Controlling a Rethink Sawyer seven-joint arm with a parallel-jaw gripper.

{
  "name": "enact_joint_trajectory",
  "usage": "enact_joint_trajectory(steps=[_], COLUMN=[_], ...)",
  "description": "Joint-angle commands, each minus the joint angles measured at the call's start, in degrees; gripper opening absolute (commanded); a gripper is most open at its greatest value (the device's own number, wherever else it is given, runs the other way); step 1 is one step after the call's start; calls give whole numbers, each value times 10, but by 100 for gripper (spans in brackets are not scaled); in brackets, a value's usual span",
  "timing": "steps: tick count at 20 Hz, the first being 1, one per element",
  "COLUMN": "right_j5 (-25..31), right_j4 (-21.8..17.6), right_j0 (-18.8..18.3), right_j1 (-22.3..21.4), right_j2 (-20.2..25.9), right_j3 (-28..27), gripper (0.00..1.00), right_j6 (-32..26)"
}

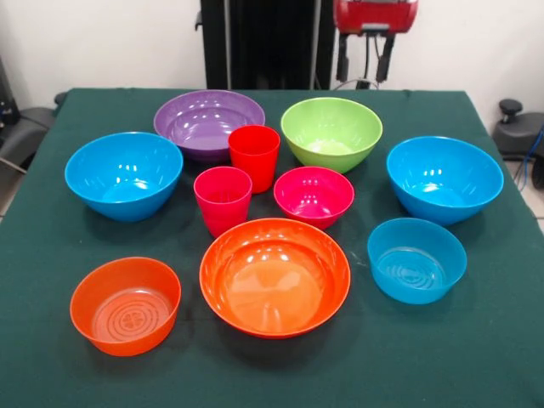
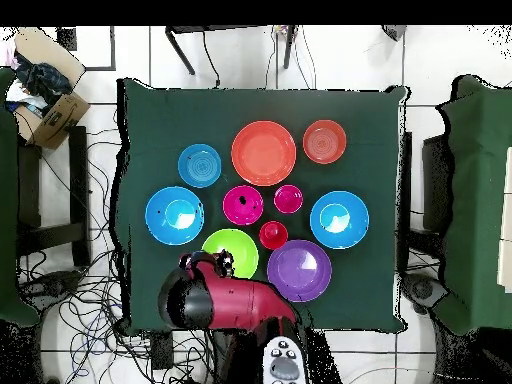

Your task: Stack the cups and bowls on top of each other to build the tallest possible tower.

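All stand apart and upright on the green table (image 1: 51,357); no tower stands. The red-orange cup (image 1: 254,155) and pink cup (image 1: 223,198) are at the middle. Around them are the purple bowl (image 1: 208,123), lime green bowl (image 1: 331,132), small magenta bowl (image 1: 314,194), two large blue bowls (image 1: 124,174) (image 1: 444,177), large orange bowl (image 1: 274,276), small ringed orange bowl (image 1: 125,304) and light blue bowl (image 1: 416,259). My gripper (image 1: 365,75) hangs open and empty above the table's far edge, behind the green bowl. In the overhead view the gripper (image 2: 220,262) is by the green bowl (image 2: 230,250).
Black stands and chairs flank the table in the front view. In the overhead view a cardboard box (image 2: 45,105) sits at the upper left, cables lie on the floor, and another green table (image 2: 480,200) is at the right.
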Motion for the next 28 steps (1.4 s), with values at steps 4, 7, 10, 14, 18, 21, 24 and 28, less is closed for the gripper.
enact_joint_trajectory(steps=[4, 7, 10, 14, 18, 21, 24, 28], right_j5=[-23, -20, 8, 4, 65, 92, 103, 104], right_j4=[-20, -24, -20, -17, -12, -14, -16, -17], right_j0=[-35, -31, -12, -4, -17, -9, -2, -3], right_j1=[87, 97, 105, 134, 141, 134, 140, 143], right_j2=[6, -3, -20, -17, 15, 15, 19, 39], right_j3=[-53, -62, -77, -95, -103, -106, -115, -112], gripper=[100, 100, 100, 100, 100, 100, 100, 100], right_j6=[70, 67, 64, 64, 43, 37, 35, 33])
